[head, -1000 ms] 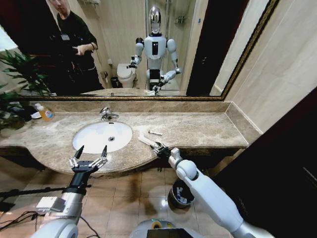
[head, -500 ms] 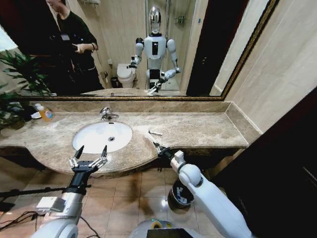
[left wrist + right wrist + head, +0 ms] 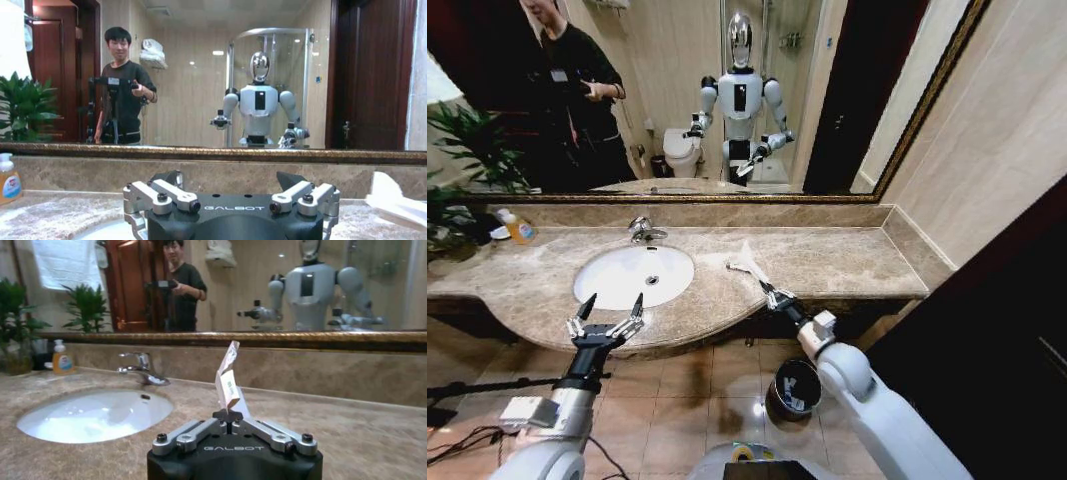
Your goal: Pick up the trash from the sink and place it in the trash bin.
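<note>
The right gripper (image 3: 774, 296) is pinching a white packet (image 3: 749, 264) upright above the counter (image 3: 847, 260); the left gripper (image 3: 607, 318) is hovering spread beside the sink (image 3: 632, 275).

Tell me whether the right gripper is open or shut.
Shut. The right gripper has its fingers pinched together on a white packet, lifted above the counter.

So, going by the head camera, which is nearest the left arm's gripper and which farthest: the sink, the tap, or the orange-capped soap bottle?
From the left gripper, at the counter's front edge:
1. Sink, just beyond it.
2. Faucet, behind the basin.
3. Soap bottle, back left by the mirror; close to the faucet's range, but seemingly farther.
</note>
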